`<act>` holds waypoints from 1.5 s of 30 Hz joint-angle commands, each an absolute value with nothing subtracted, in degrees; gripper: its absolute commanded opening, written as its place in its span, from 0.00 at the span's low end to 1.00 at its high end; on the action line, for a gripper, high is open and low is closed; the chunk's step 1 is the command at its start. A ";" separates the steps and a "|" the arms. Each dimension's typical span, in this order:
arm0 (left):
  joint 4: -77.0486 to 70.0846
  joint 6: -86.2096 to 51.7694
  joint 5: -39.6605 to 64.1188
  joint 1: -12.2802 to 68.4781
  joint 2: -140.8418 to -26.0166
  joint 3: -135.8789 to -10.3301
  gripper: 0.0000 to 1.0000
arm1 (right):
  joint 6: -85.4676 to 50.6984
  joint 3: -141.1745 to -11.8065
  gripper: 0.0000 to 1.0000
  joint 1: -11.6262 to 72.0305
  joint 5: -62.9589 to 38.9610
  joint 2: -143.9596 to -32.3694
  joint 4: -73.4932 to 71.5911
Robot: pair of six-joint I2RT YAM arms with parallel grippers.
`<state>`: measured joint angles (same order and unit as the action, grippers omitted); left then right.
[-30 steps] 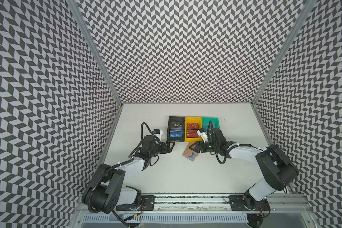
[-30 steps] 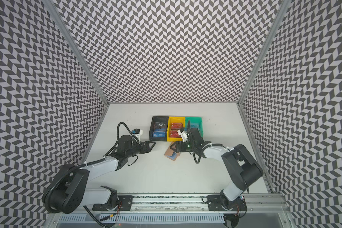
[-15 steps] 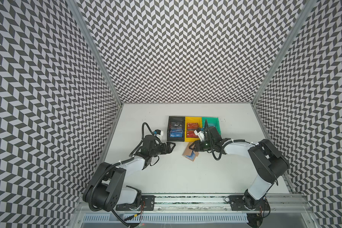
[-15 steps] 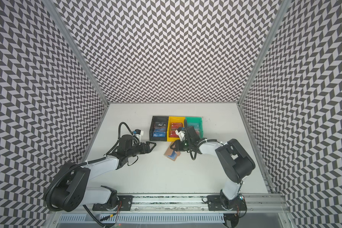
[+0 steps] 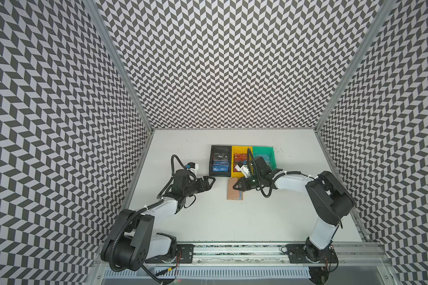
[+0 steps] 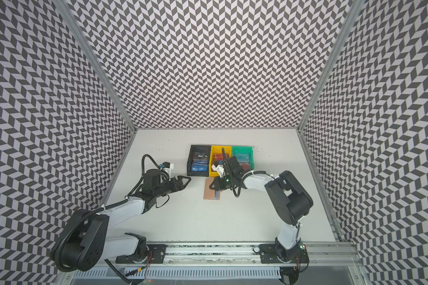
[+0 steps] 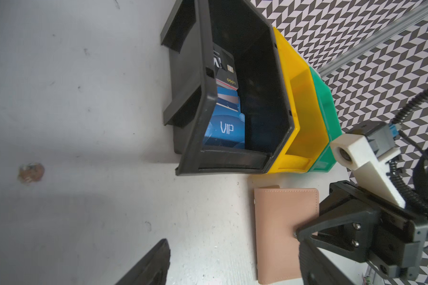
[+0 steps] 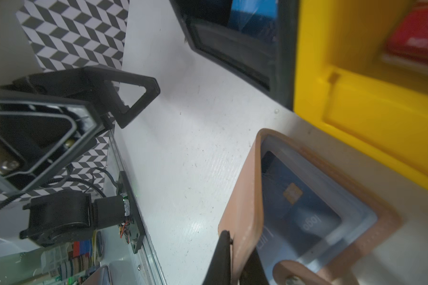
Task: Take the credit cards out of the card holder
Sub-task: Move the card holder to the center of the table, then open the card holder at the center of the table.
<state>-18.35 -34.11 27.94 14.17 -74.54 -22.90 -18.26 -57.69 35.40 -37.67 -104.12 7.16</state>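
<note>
**CARD HOLDER: COVER PINCHED, OPENING STEP**

**Top views.** The card holder [image 5: 234, 192] lies flat near the middle of the table [image 5: 208, 222], well off every edge and just short of the yellow bin [image 5: 240, 148]. The right gripper [image 5: 236, 186] is closed on it. The left gripper [image 6: 185, 183] has its jaws spread and empty, and hovers by the front corner of the black bin [image 6: 198, 174], apart from the holder.

**Left wrist.** The tan cover [image 7: 282, 222] faces up. The right gripper's tips bite its free long edge.

**Right wrist.** The cover is raised off the pale sleeve [image 8: 356, 217]. A dark blue card [image 8: 307, 214] with a chip sits inside.

**Handling.** Best to swing the cover in an arc about the spine. A straight lift would likely drag the whole holder, and the thin pinch may slip. The left gripper could pin the lower half.
</note>
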 commanded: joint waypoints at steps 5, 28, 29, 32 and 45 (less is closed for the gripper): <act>-19.60 -36.04 32.12 13.18 -75.71 -21.68 0.81 | -13.69 -62.28 0.09 39.52 -36.96 -107.75 11.16; -17.05 -35.33 32.70 13.18 -76.34 -21.53 0.69 | -12.30 -60.83 0.40 39.47 -25.75 -95.73 16.16; -16.89 -35.32 32.67 13.18 -76.37 -21.60 0.68 | -12.45 -60.75 0.39 39.35 -24.95 -95.74 16.32; -16.53 -35.24 32.78 13.18 -76.24 -21.34 0.67 | -12.70 -60.72 0.35 39.29 -22.82 -96.73 16.76; -15.03 -34.98 32.62 13.18 -75.01 -21.06 0.58 | -14.05 -61.12 0.27 40.79 -21.17 -101.72 15.75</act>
